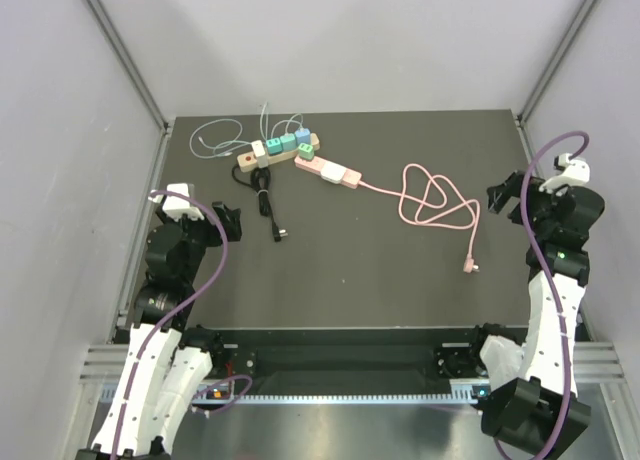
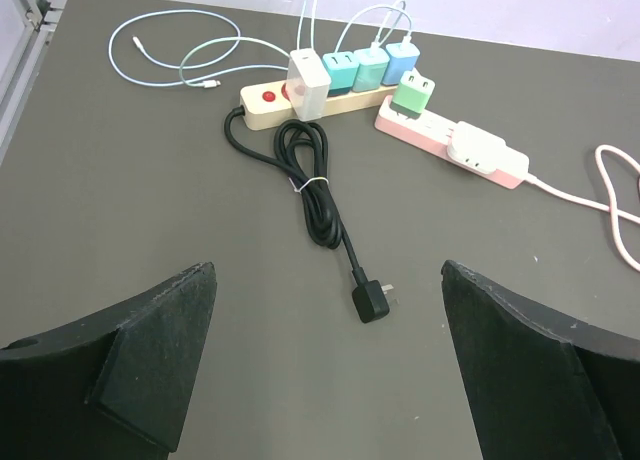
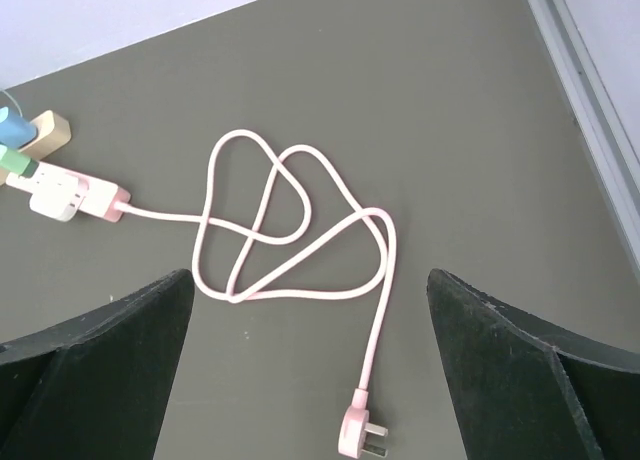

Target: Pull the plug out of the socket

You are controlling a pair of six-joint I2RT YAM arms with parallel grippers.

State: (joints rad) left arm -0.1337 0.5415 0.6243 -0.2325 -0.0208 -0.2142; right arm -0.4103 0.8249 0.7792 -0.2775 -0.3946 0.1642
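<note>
A beige power strip lies at the back left of the table with a white charger and three blue-green plugs in it. A pink power strip lies beside it with a green plug and a white plug in it. My left gripper is open, near the left edge, well short of the strips. My right gripper is open, near the right edge.
A bundled black cord with a loose black plug lies in front of the beige strip. A looped pink cord ends in a loose pink plug. Thin white-blue cables lie at the back left.
</note>
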